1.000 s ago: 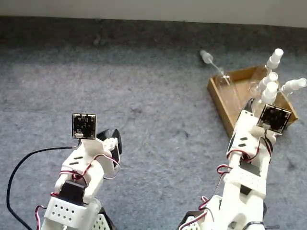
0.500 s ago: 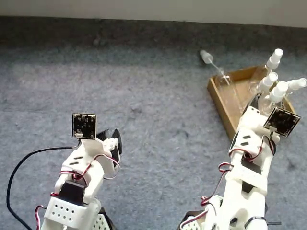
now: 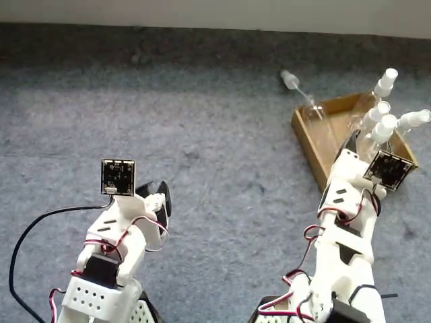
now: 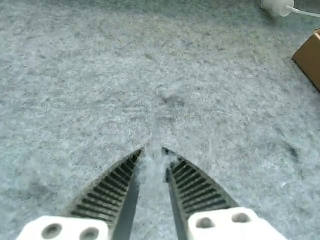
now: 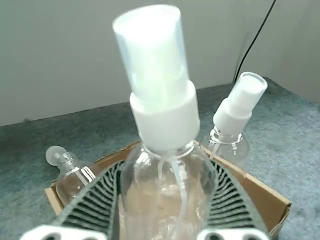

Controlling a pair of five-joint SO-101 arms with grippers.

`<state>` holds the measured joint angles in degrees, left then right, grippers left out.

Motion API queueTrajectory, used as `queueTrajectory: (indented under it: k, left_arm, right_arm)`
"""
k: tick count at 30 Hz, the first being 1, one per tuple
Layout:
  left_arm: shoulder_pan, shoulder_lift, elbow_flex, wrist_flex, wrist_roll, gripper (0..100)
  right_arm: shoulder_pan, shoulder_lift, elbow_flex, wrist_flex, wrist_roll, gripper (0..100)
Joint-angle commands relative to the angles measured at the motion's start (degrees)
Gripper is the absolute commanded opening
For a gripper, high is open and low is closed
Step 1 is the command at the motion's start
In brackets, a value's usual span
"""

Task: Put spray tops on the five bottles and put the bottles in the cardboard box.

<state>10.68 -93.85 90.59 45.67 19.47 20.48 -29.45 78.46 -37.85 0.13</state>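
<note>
Right tool [image 5: 166, 169] is clamped on a clear bottle [image 5: 165, 210], upright with its spray top on, at the cardboard box [image 3: 306, 138] on the right of the high view. Can't tell if the bottle touches the box floor. Another capped bottle [image 5: 235, 125] stands just behind it. An uncapped bottle [image 5: 70, 175] sits in the box. A loose spray top [image 3: 289, 79] lies on the surface [image 3: 215, 134] near the box's upper-left corner. Left tool [image 4: 152, 152] is at lower left, tips slightly apart.

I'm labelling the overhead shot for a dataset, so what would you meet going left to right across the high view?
black cable → left arm → loose spray top → cardboard box, where the right gripper holds a bottle
</note>
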Motion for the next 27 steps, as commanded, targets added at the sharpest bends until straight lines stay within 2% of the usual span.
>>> queueTrajectory:
  k: [1,7,11,19,24,27]
  left_arm:
    - [-0.75,-0.75,-0.40,-1.23,-0.35,1]
    - [-0.75,-0.75,-0.31,-1.23,-0.35,1]
    - [-0.75,-0.75,-0.31,-1.23,-0.35,1]
    - [-0.75,-0.75,1.10,-1.58,-0.44,1]
    - [-0.75,-0.75,1.19,-1.58,-0.44,1]
    - [-0.75,-0.75,1.27,-1.58,-0.44,1]
  right_arm:
    - [-0.57,0.84,-0.84,-2.95,0.09,8.4]
    - [-0.57,7.78,-0.92,-3.30,2.99,8.4]
    - [-0.57,12.79,-0.92,-11.03,3.25,8.4]
    - [-0.57,16.57,-0.92,-14.20,3.25,8.6]
    - [-0.66,16.57,-0.92,-14.37,3.25,16.6]
    - [-0.66,16.57,-0.84,-14.37,3.25,17.1]
